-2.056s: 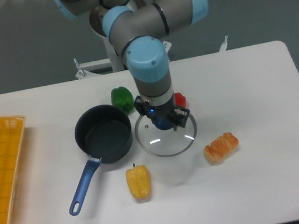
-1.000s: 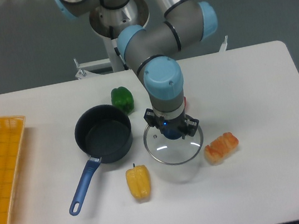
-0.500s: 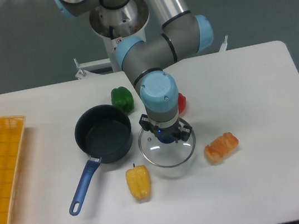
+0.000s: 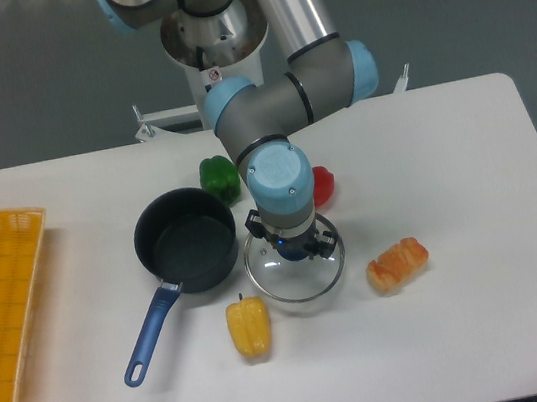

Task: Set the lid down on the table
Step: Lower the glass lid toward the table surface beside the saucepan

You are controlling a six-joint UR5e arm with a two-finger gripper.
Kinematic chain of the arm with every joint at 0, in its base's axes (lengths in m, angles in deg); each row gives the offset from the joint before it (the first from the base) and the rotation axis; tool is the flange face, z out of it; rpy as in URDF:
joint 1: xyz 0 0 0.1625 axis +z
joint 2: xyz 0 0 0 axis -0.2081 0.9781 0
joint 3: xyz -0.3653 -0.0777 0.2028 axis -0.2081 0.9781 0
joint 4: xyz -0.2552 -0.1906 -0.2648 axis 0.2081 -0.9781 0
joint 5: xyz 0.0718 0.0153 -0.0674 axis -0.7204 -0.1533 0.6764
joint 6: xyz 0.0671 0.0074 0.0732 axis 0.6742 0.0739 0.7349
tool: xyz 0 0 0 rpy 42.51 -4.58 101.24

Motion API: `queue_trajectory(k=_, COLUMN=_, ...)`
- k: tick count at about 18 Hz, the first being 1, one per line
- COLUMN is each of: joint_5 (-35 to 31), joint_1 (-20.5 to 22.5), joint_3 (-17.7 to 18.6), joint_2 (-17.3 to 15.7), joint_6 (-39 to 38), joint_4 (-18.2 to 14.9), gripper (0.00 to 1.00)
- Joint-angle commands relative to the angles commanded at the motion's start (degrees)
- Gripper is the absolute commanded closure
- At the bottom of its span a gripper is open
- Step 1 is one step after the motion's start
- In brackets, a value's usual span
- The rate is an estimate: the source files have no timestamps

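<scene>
While the gripper [image 4: 295, 247] pinches the blue knob, we see the lid [image 4: 296, 271] low over the table [image 4: 444, 155] (touching or not, we cannot tell), just right of the saucepan [image 4: 185, 241], with the yellow pepper [image 4: 249, 326] close at its lower left.

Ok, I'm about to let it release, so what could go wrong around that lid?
The lid sits close beside the pot; setting it down off-line could clip the pot's rim. The yellow pepper lies just in front, so the lid's edge might land on it and rest tilted. The hand covers the knob, so whether the lid already touches the table can't be told.
</scene>
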Motion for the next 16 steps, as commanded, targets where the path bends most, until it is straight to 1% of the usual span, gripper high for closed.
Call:
queue_trajectory(k=5, joint_5=-2.2, joint_1=-0.3, joint_3=0.5, joint_2=0.9, joint_6=-0.1, joint_4=0.0, gripper=0.4)
queue_trajectory(k=16, joint_5=-3.4, joint_1=-1.2, joint_3=0.5, joint_2=1.6, joint_6=-0.4, joint_4=0.5, gripper=0.4)
